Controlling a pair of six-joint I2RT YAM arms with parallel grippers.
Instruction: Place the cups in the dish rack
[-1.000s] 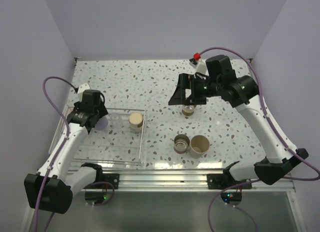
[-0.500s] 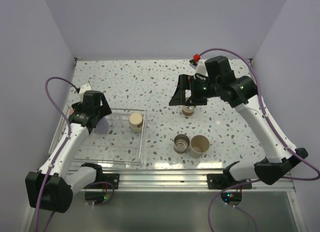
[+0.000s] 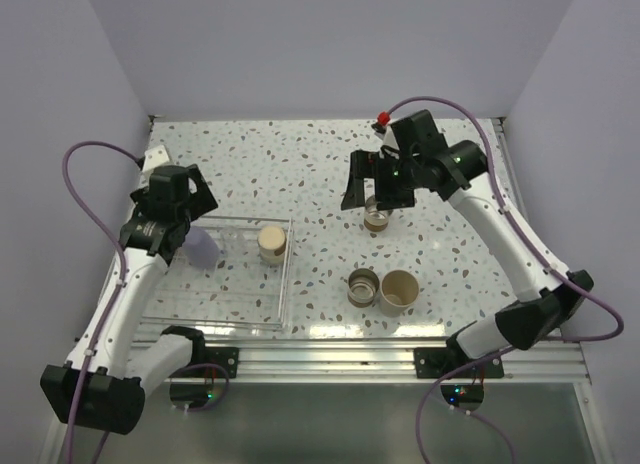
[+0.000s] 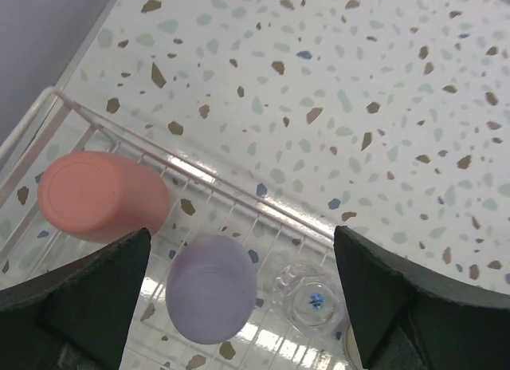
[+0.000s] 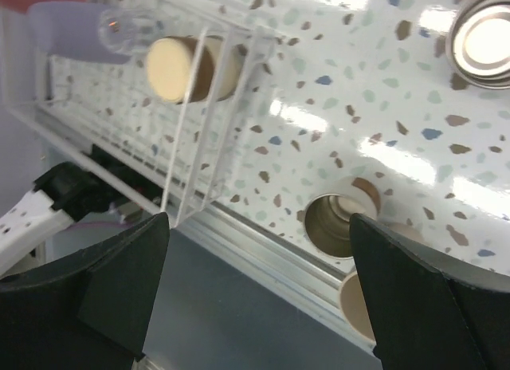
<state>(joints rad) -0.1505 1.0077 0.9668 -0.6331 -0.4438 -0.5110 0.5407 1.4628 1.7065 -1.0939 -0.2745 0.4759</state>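
The clear dish rack (image 3: 285, 284) lies at the left. In it stand a cream cup (image 3: 271, 243) and a lavender cup (image 3: 203, 248). In the left wrist view the rack holds a coral cup (image 4: 100, 196), the lavender cup (image 4: 211, 286) and a clear cup (image 4: 309, 294). My left gripper (image 3: 180, 229) is open and empty above them. My right gripper (image 3: 372, 192) is open and empty, above a metallic cup (image 3: 377, 221) on the table. A second metallic cup (image 3: 363, 286) and a beige cup (image 3: 398, 291) stand near the front edge.
A small white camera with a red cable plug sits on the right gripper. The aluminium rail (image 3: 330, 356) runs along the table's near edge. Walls close in the left, back and right sides.
My left gripper has drawn back up, off the lavender cup, which stays in the rack. My right gripper has moved lower over the metallic cup.
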